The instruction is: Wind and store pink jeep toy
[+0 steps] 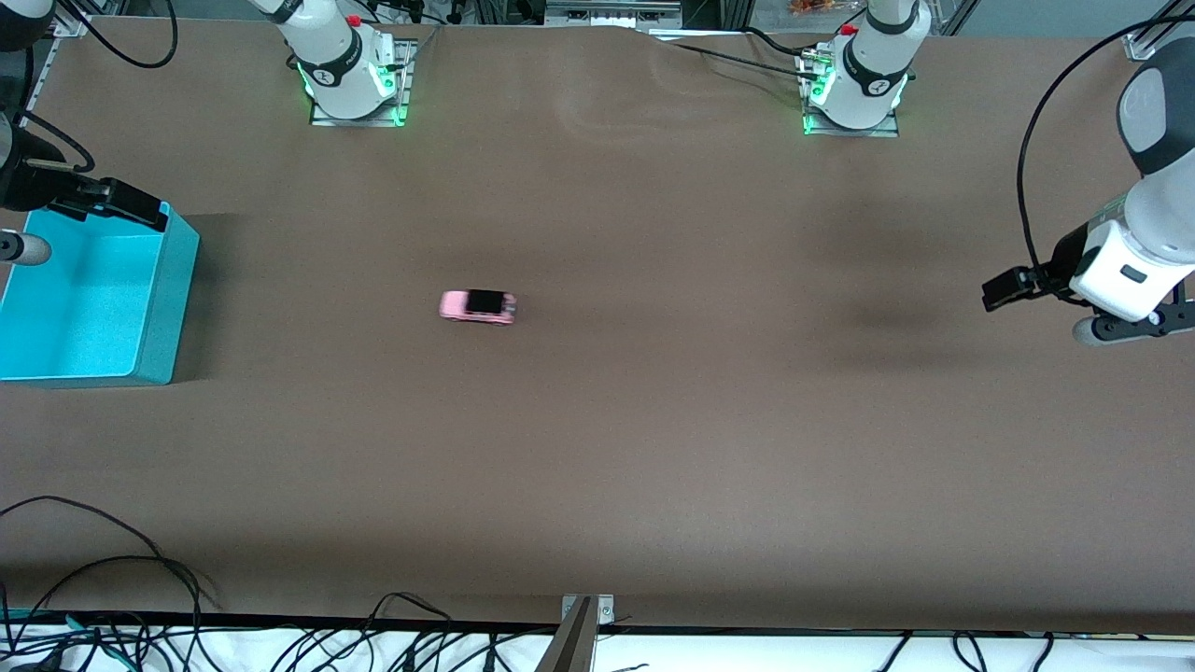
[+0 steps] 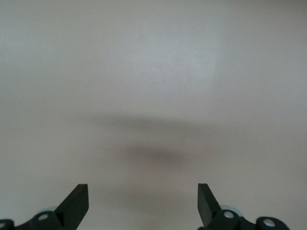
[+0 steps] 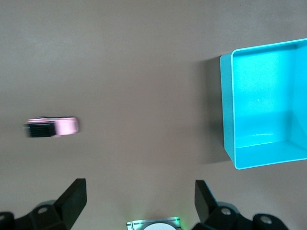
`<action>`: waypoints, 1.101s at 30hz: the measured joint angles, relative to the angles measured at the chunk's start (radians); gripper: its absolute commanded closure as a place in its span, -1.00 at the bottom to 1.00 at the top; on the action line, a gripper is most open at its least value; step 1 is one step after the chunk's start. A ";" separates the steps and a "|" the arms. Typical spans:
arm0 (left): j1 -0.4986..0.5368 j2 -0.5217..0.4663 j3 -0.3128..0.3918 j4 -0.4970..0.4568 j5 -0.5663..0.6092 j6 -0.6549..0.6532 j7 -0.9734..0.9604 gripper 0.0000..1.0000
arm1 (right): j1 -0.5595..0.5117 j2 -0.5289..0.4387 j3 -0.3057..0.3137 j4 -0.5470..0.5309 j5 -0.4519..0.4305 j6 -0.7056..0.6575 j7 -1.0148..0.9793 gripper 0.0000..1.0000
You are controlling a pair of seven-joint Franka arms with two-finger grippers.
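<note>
Jeep [image 1: 477, 306], pink with a black roof, is seen alone on the brown table [image 1: 653, 420], toward the right arm's end and well apart from the turquoise bin [image 1: 159, 308] at that end's edge. The right gripper [image 3: 139, 201] is held over bare table beside the bin, jaws wide and holding nothing. The left gripper [image 2: 143, 203], also wide and unloaded, is held over the table's other end.

This is a robot lab. Two white robot arm bases [image 1: 350, 65] with green lights are bolted to a big brown worktop [image 1: 653, 420]. Lots of black cables [image 1: 280, 644] hang along its edge, and metal frames stand near the bases.
</note>
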 measured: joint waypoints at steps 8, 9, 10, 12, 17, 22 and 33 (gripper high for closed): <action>-0.022 -0.013 0.004 0.067 0.000 -0.085 0.077 -1.00 | 0.000 0.004 0.000 0.000 0.000 0.000 0.000 -1.00; -0.023 -0.014 0.004 0.070 0.000 -0.087 0.082 -1.00 | 0.000 0.004 0.000 0.000 0.000 0.000 0.000 -1.00; -0.024 -0.015 0.004 0.072 0.000 -0.089 0.086 -1.00 | 0.000 0.004 0.000 0.001 0.000 0.000 0.000 -1.00; -0.025 -0.018 0.005 0.074 0.000 -0.089 0.088 -1.00 | 0.000 0.004 0.000 0.001 0.000 0.000 0.000 -1.00; -0.026 -0.032 0.005 0.075 0.000 -0.090 0.092 -1.00 | 0.000 0.004 0.000 0.001 0.000 0.000 0.000 -1.00; -0.026 -0.043 0.007 0.075 0.000 -0.091 0.095 -1.00 | 0.000 0.004 -0.002 0.002 0.001 0.000 0.001 -1.00; -0.026 -0.052 0.008 0.075 0.000 -0.095 0.097 -1.00 | -0.013 0.004 -0.026 0.010 0.016 0.006 0.114 -1.00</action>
